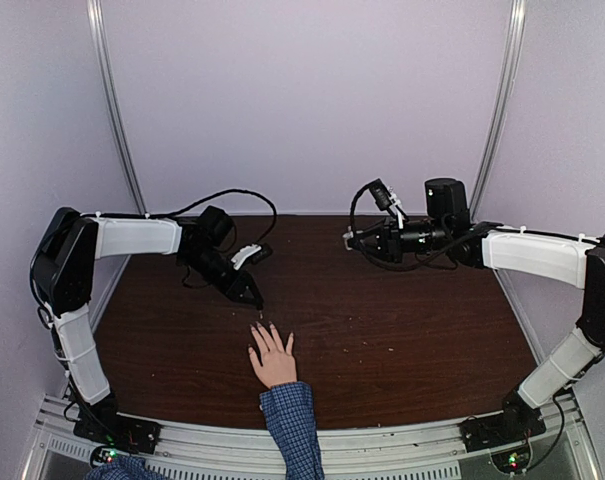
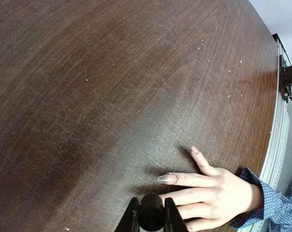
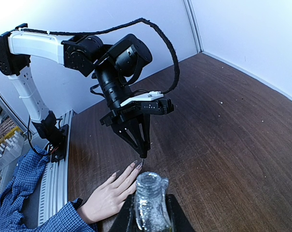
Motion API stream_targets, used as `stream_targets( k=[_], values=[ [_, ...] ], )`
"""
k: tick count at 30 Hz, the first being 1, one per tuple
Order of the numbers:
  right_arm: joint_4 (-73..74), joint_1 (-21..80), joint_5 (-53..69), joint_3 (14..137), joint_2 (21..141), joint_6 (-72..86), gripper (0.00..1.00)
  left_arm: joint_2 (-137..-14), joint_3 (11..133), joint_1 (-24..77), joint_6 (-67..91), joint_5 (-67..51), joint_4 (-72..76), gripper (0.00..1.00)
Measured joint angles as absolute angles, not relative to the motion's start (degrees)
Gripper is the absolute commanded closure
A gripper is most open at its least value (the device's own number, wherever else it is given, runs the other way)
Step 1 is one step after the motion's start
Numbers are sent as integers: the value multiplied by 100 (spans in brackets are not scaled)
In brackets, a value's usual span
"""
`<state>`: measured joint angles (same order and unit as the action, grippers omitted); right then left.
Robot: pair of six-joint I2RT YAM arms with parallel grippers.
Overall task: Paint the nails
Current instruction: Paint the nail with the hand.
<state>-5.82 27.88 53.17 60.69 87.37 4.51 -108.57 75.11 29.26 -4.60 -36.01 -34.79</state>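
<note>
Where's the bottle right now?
The bottle is clamped, uncapped, in the right hand at the bottom of the right wrist view, held over the table at its far side, right of centre, facing the left hand and the person's fingers.

The top camera looks down from above and behind the robot toward the back wall (image 1: pixel 302 100), far enough off to take in the whole table (image 1: pixel 402 340). The left wrist camera hangs close over the wood, looking down past the left gripper (image 2: pixel 151 204) and its black cap (image 2: pixel 151 213). The right wrist camera looks across the table toward the left arm (image 3: pixel 39 46), past the right gripper (image 3: pixel 149 202) and its bottle (image 3: pixel 148 191). All three views share the hand (image 1: pixel 273 360).
</note>
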Motion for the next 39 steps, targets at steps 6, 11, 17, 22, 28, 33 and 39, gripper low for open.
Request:
stream_targets(
  k=[6, 11, 17, 22, 28, 33, 39],
  values=[
    [-582, 2788, 5317, 6069, 8737, 451, 100, -10864, 7524, 2926, -550, -3575, -3638, 100],
    [-582, 2788, 5317, 6069, 8737, 451, 100, -10873, 7529, 2926, -626, -3540, -3811, 100],
    [-582, 2788, 5317, 6069, 8737, 451, 100, -10875, 7529, 2926, -652, -3531, -3857, 100],
    [-582, 2788, 5317, 6069, 8737, 451, 100, -10875, 7535, 2926, -652, -3542, -3872, 100],
    [-582, 2788, 5317, 6069, 8737, 451, 100, -10877, 7535, 2954, -655, -3607, -3870, 100],
    [-582, 2788, 5317, 6069, 8737, 451, 100, -10877, 7535, 2969, -652, -3621, -3865, 100],
    [-582, 2788, 5317, 6069, 8737, 451, 100, -10877, 7535, 2974, -650, -3618, -3863, 100]
  ],
)
